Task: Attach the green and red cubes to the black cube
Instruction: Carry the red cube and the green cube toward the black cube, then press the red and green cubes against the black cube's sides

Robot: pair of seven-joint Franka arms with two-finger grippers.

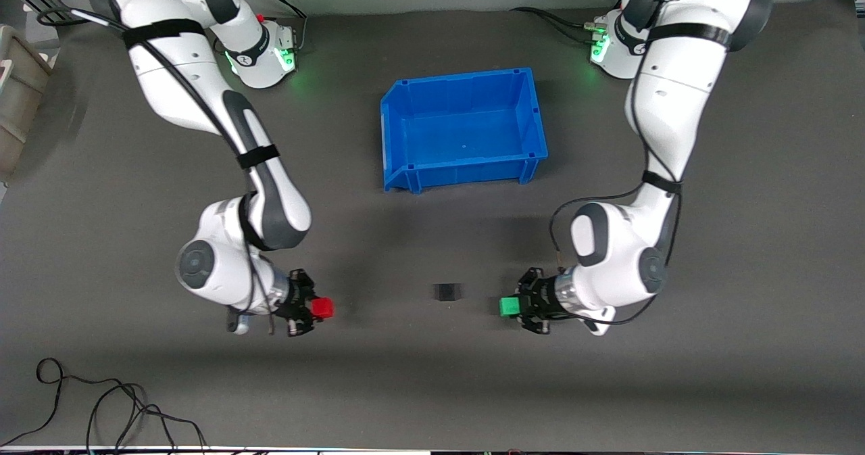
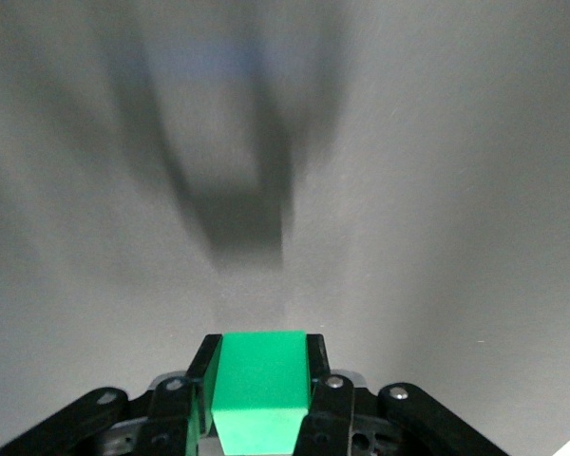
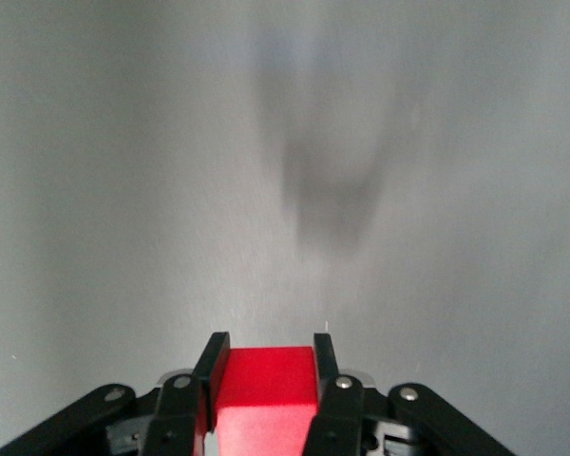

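Gripping the small bright red cube (image 1: 323,308) between the jaws of the right gripper (image 1: 312,308), low over the grey-matted desk (image 1: 432,387) toward the right arm's end. Clamping the small bright green cube (image 1: 509,306) in the jaws of the left gripper (image 1: 519,307), toward the left arm's end. Leaving the small matte black cube (image 1: 447,292) sitting alone on the desk between them, apart from both and nearer the green one, well nearer the front camera than the open blue plastic bin (image 1: 399,113). Facing both coloured cubes inward along one line, probably for pressing onto opposite faces of the black cube. Showing no black cube in either wrist view, only blurred shadows on the mat; cutting off the rear of each held cube between the jaws.
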